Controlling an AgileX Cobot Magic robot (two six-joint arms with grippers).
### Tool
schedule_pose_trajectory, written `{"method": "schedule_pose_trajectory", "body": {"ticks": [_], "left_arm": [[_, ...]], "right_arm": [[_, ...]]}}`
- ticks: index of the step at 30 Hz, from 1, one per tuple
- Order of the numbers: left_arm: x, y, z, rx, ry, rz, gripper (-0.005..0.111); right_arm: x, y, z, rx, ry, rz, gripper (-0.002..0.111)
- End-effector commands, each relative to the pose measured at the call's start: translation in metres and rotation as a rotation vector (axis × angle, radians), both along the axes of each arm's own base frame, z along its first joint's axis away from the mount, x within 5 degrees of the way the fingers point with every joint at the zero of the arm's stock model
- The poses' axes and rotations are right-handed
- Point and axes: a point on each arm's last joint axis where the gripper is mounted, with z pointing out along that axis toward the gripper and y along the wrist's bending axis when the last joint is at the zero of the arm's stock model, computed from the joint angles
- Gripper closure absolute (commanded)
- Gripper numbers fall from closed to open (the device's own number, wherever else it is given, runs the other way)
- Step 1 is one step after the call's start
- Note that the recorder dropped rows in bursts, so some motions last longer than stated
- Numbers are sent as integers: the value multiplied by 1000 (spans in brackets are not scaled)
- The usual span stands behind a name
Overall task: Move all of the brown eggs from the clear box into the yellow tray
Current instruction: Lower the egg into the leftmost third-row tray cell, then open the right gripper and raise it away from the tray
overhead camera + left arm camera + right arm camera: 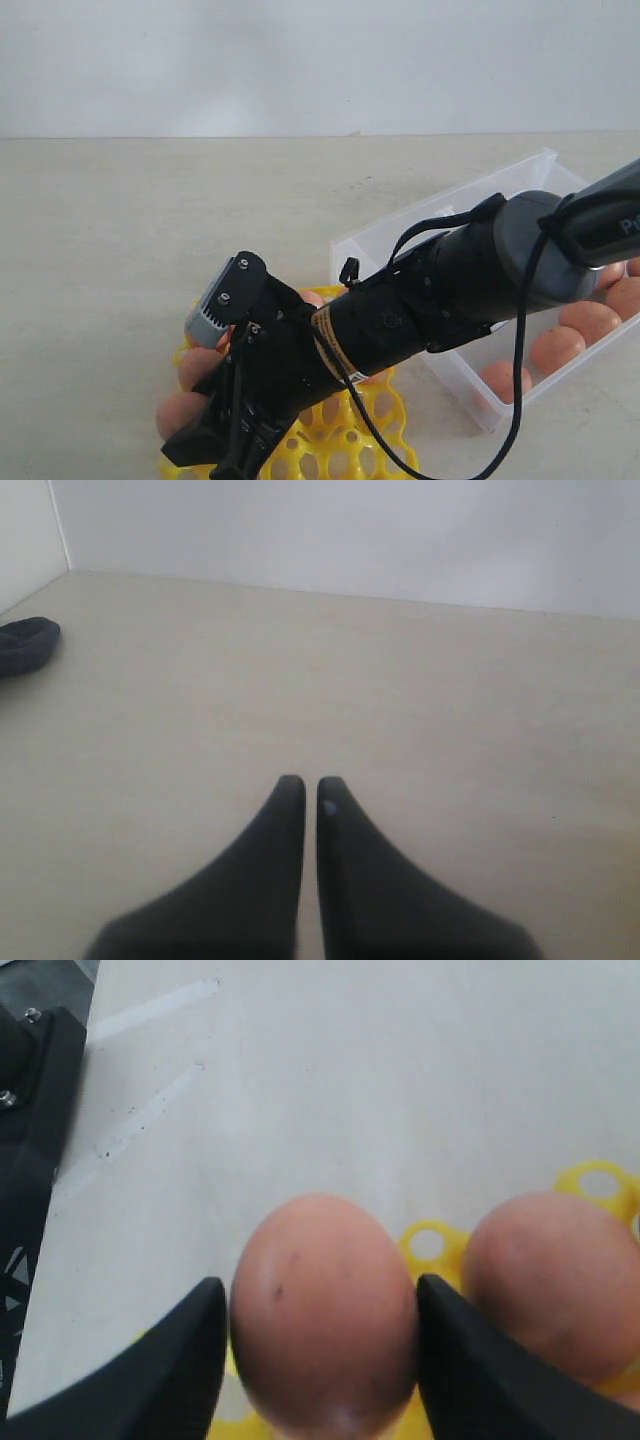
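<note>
My right gripper [320, 1305] hangs over the yellow tray [345, 440] at the front left of the exterior view. A brown egg [322, 1310] stands between its two black fingers. The jaws are open, and a thin gap shows beside one finger. Right next to it, a second brown egg [548, 1280] sits in the tray's sockets [430, 1245]. Two eggs [198, 365] show on the tray's left side beside the gripper [212, 452]. Several more brown eggs [588, 320] lie in the clear box [450, 215] at the right. My left gripper [310, 785] is shut and empty above bare table.
The right arm [450, 285] reaches across the clear box's near corner and covers much of the tray. A dark object [25, 645] lies at the table's edge in the left wrist view. A pale wall runs behind the table.
</note>
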Motion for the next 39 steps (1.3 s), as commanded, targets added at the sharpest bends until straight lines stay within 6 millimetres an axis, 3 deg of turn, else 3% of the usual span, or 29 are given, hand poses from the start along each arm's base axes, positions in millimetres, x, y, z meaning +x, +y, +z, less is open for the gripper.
{"method": "schedule_pose_trajectory", "body": {"ticks": [1, 11, 17, 21, 26, 32, 35, 39], "left_arm": [[0, 0, -1, 4, -1, -4, 103], [0, 0, -1, 4, -1, -4, 103], [0, 0, -1, 4, -1, -4, 103], [0, 0, -1, 4, -1, -4, 103], [0, 0, -1, 4, -1, -4, 103], [0, 0, -1, 4, -1, -4, 103], [0, 0, -1, 4, -1, -4, 103], [0, 0, -1, 4, -1, -4, 103]], "right_arm": [[1, 1, 2, 7, -5, 5, 46], [0, 1, 6, 23, 44, -22, 46], [-1, 0, 32, 60, -2, -44, 49], [-2, -4, 61, 88, -85, -67, 70], [-2, -17, 102, 78, -283, -135, 108], [0, -56, 161, -121, -745, -309, 108], [4, -87, 181, -359, -937, -461, 108], [8, -128, 194, -714, -1050, -707, 108]]}}
